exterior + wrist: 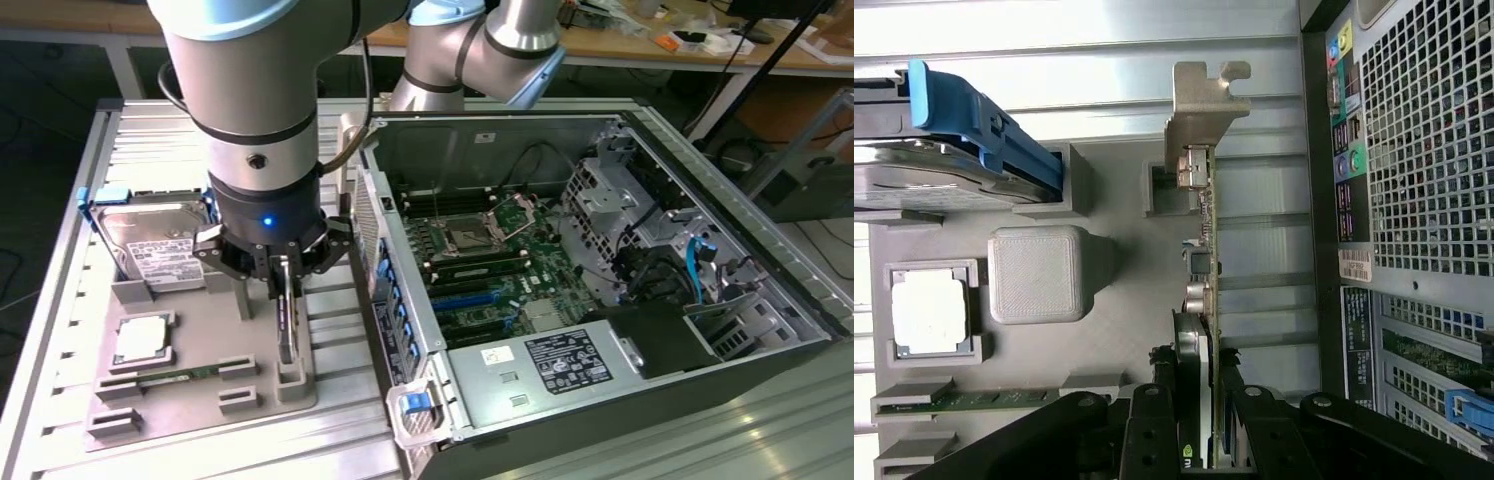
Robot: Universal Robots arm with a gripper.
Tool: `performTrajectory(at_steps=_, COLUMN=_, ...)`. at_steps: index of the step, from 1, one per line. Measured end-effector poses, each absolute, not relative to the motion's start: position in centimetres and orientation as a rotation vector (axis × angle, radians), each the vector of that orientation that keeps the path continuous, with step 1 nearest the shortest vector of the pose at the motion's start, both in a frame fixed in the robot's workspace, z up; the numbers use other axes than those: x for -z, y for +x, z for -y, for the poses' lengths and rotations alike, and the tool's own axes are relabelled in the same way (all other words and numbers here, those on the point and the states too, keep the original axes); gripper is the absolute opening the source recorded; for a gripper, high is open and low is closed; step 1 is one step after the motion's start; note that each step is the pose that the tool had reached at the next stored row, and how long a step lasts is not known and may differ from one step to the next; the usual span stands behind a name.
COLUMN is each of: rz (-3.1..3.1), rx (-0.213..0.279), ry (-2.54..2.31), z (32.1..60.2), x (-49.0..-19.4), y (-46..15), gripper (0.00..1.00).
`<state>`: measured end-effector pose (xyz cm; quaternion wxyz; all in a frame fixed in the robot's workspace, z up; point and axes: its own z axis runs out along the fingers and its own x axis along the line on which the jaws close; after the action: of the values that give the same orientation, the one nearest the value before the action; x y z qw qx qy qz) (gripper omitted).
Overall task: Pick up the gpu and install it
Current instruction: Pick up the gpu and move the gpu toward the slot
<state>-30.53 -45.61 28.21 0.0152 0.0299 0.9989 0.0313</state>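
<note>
Gpu: one; we see the gpu (1201, 250) upright on its edge in the grey tray (200, 335), just beside the case (390, 300) wall.
Fingers: the gripper (283, 278) pinches its upper edge.
Room: free above.
Others: one hard drive (154, 240), one memory stick (180, 377), one CPU.

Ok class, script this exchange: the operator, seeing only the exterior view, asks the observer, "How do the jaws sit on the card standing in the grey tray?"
Observer: In the wrist view the black jaws press both faces of the thin green graphics card, at its black cooler block.
Operator: Where is its bracket?
Observer: The silver metal end bracket is on the end away from the jaws, toward the silver hard drive in its blue frame.
Operator: What lies beside the card?
Observer: The black computer case's perforated rear panel, with coloured ports.
</note>
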Motion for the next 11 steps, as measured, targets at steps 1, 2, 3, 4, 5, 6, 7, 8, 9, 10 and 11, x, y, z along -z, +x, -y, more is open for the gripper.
performTrajectory(at_steps=1, rz=-3.108, rx=-0.097, ry=0.093, z=45.61, x=-28.25, y=-30.53, gripper=0.27)
performTrajectory(at_steps=2, rz=-3.108, rx=-0.097, ry=0.093, z=45.61, x=-28.29, y=-30.53, gripper=0.27)
performTrajectory(at_steps=3, rz=-3.108, rx=-0.097, ry=0.093, z=45.61, x=-28.33, y=-30.53, gripper=0.27)
performTrajectory(at_steps=4, rz=-3.108, rx=-0.097, ry=0.093, z=45.61, x=-28.38, y=-30.53, gripper=0.27)
performTrajectory(at_steps=5, rz=-3.108, rx=-0.097, ry=0.093, z=45.61, x=-28.43, y=-30.53, gripper=0.27)
performTrajectory(at_steps=6, rz=-3.108, rx=-0.097, ry=0.093, z=45.61, x=-28.47, y=-30.53, gripper=0.27)
performTrajectory(at_steps=7, rz=-3.108, rx=-0.097, ry=0.093, z=45.61, x=-28.52, y=-30.53, gripper=0.27)
performTrajectory(at_steps=8, rz=-3.108, rx=-0.097, ry=0.093, z=45.61, x=-28.56, y=-30.53, gripper=0.27)
performTrajectory(at_steps=9, rz=-3.108, rx=-0.097, ry=0.093, z=45.61, x=-28.6, y=-30.53, gripper=0.27)
performTrajectory(at_steps=10, rz=-3.108, rx=-0.097, ry=0.093, z=45.61, x=-28.64, y=-30.53, gripper=0.27)
performTrajectory(at_steps=11, rz=-3.108, rx=-0.098, ry=0.093, z=45.61, x=-28.68, y=-30.53, gripper=0.27)
